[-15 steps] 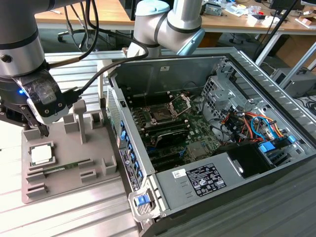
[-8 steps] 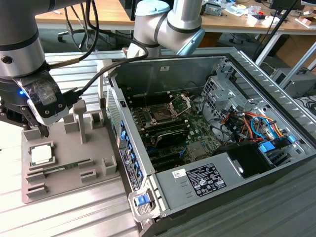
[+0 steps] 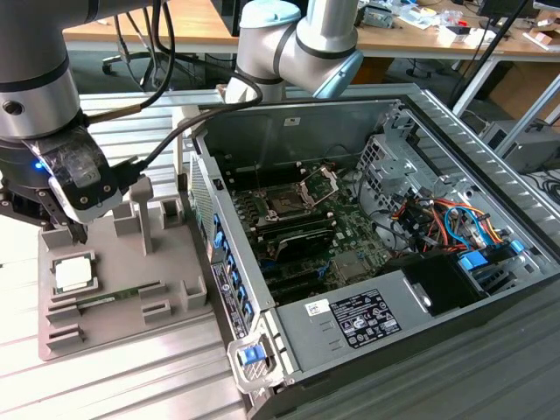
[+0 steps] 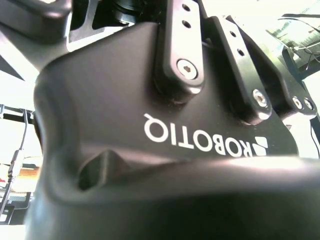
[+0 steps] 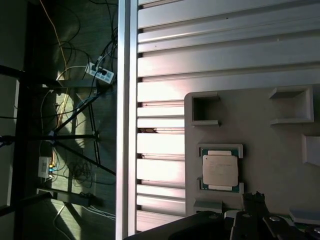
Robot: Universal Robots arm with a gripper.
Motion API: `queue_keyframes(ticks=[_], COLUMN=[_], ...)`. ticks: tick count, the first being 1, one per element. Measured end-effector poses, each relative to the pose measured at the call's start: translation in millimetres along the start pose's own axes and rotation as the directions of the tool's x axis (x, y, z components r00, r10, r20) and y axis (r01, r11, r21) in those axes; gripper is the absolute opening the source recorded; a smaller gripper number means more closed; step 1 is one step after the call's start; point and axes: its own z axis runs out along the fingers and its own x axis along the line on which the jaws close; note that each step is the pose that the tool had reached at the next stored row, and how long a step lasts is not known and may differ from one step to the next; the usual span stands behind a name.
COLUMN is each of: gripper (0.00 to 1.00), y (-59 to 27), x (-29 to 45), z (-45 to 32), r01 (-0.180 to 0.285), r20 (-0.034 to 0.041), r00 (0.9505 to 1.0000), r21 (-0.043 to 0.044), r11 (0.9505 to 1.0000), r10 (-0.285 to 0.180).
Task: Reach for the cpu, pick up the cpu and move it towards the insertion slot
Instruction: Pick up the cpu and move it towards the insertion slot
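My jaws are shut on nothing. The first wrist view shows the small silvery square cpu [image 5: 220, 170] nearby; the exterior view adds the metal-framed insertion slot [image 3: 287, 203].

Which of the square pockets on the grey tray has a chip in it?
The one nearest the gripper: the cpu lies flat in it. The other square pockets in the first wrist view hold nothing.

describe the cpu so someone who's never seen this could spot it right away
On the exterior view's left, beside the open computer case, sits a grey tray. Near the tray's edge on that side the cpu lies flat in a square recess. It is the one thin silvery-white square there, unlike the raised grey blocks around it.
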Motion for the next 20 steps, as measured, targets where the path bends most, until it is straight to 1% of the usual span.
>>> queue_keyframes(ticks=[12, 14, 20], gripper=[0.10, 0.10, 0.10], y=[-0.1, -0.2, -0.2], x=[0.0, 0.0, 0.0], z=[2.3, 4.5, 5.5], r01=[0.000, 0.000, 0.000], r20=[0.0000, -0.0001, -0.0001], r00=[1.0000, 1.0000, 1.0000], r21=[0.0000, 0.0000, 0.0000], r11=[1.0000, 1.0000, 1.0000], r10=[0.000, 0.000, 0.000])
